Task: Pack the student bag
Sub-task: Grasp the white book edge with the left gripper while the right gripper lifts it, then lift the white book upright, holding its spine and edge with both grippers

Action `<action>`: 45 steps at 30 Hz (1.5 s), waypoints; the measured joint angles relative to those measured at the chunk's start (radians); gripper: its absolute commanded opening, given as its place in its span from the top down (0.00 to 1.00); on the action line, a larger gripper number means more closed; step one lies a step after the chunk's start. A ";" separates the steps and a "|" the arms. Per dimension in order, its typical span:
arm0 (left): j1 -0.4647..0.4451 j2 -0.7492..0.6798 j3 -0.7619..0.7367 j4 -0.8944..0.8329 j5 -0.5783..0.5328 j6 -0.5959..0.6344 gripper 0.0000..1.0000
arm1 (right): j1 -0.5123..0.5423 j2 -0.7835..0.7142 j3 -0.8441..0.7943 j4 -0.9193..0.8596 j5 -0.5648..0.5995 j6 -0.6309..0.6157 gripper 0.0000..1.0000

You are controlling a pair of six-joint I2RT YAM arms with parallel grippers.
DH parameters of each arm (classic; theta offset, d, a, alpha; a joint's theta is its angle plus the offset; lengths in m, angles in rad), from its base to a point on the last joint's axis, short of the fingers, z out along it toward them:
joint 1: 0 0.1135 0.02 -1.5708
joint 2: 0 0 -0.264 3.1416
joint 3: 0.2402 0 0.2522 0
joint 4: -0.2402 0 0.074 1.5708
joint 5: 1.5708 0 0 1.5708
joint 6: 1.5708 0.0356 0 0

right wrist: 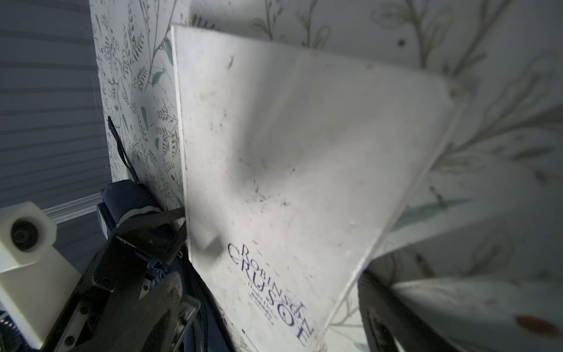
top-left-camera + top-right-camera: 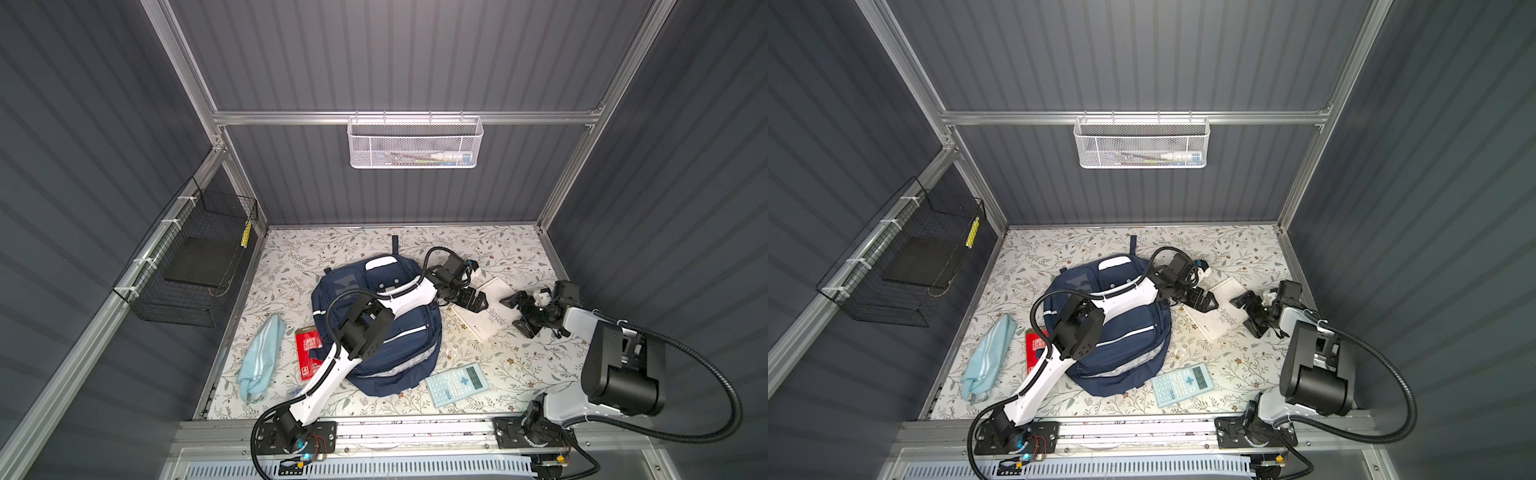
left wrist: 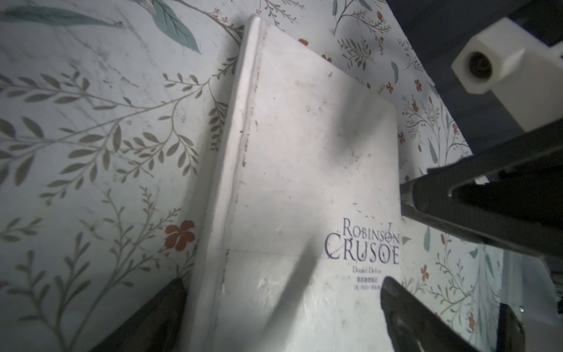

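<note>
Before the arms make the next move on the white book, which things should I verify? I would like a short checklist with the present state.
1. The left end effector is open: ok.
2. The right end effector is open: ok.
3. The book lies flat on the table, cover up, not yet gripped: ok.
4. The two end effectors are on opposite sides of the book, not touching each other: ok.
5. The student bag is open to receive the book: cannot tell.
</note>
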 measured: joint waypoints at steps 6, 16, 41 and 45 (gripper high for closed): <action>0.015 -0.080 -0.230 0.247 0.105 -0.205 0.26 | -0.009 0.044 0.039 0.025 0.015 -0.026 0.11; 0.011 -0.067 -0.314 0.575 0.224 -0.527 0.34 | -0.002 0.045 0.035 0.061 0.047 -0.042 0.13; 0.004 -0.390 -0.534 0.673 0.191 -0.636 1.00 | 0.022 -0.344 -0.137 0.235 -0.230 0.008 0.12; 0.004 -0.433 -0.580 0.728 0.194 -0.660 1.00 | 0.025 -0.391 -0.159 0.315 -0.323 0.044 0.31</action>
